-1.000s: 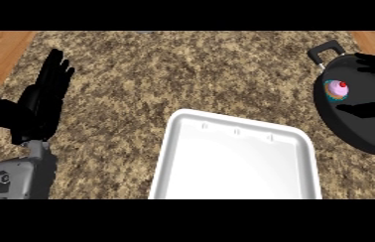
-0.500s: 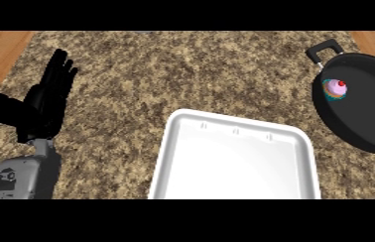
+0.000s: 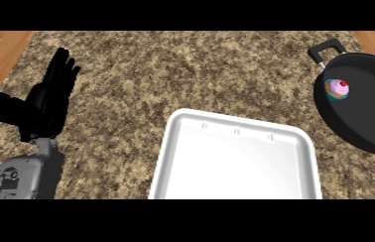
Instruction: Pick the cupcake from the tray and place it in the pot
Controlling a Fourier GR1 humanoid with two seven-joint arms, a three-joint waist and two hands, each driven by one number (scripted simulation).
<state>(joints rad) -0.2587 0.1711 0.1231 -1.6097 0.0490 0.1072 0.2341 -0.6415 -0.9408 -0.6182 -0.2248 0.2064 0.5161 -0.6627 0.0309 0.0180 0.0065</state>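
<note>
The cupcake [image 3: 337, 89] sits inside the black pot [image 3: 350, 129] at the right edge of the table [image 3: 183, 72], in the pot's far-left part. The white tray [image 3: 234, 161] lies at the table's near edge, just beside the pot. The left hand [image 3: 47, 99] rests near the table's left edge, fingers straight, side by side, pointing up.

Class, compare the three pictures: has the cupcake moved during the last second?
No. The cupcake lies in the same spot inside the pot, just below the pot's handle and to the upper right of the tray.
</note>
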